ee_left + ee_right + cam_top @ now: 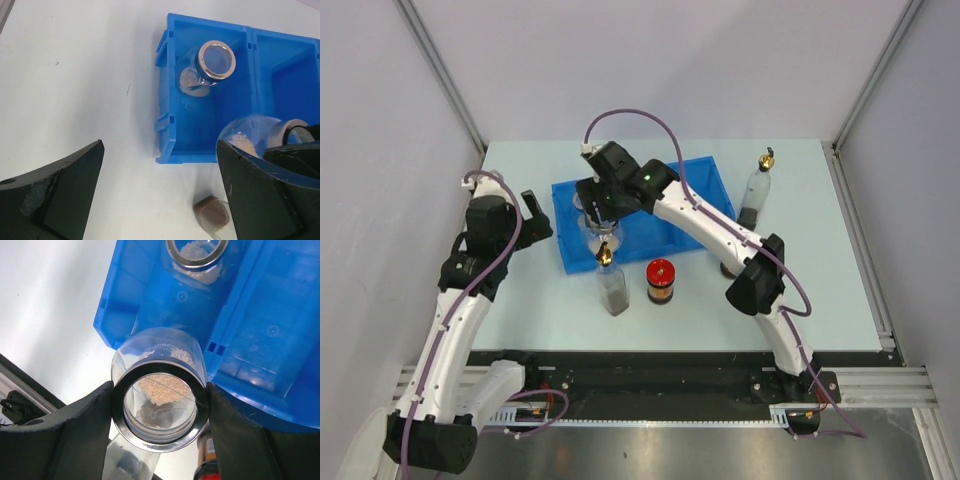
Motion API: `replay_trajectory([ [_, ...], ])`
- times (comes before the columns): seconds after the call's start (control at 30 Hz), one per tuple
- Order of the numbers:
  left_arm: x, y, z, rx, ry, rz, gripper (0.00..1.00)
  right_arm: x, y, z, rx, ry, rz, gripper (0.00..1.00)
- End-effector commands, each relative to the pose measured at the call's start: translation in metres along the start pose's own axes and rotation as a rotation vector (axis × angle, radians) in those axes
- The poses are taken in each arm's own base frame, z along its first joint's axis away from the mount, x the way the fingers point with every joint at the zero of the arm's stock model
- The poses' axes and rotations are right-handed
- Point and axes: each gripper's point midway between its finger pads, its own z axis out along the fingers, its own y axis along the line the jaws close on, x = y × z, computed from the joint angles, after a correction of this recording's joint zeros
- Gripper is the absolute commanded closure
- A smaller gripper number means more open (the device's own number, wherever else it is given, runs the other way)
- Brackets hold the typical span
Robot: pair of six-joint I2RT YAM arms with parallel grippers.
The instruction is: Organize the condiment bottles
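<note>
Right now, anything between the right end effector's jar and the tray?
Nothing visible. The held jar hangs over the near end of an end compartment of the tray; the second jar sits at the far end, apart.

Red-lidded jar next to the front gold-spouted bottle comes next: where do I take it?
Come straight down on the red-lidded jar: it stands upright. Probably grip the dark body just below the lid, closing front to back, since the gold-spouted bottle stands close on its left.
</note>
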Motion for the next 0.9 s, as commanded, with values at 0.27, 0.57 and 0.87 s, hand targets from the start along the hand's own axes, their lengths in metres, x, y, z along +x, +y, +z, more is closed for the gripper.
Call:
replay_trajectory([
  [0.27,-0.001,-0.002,-0.001,0.021,-0.021,-0.027,0.00,-0.005,0.022,0.029,-0.040,-0.041,-0.012,1.00],
  [0.57,-0.003,0.000,0.000,0.013,-0.026,-0.018,0.00,-0.021,0.010,0.056,-0.007,-0.109,-0.009,1.00],
  [0.87,-0.004,-0.001,0.003,0.011,-0.025,-0.015,0.00,-0.030,0.001,0.074,0.010,-0.157,-0.017,1.00],
])
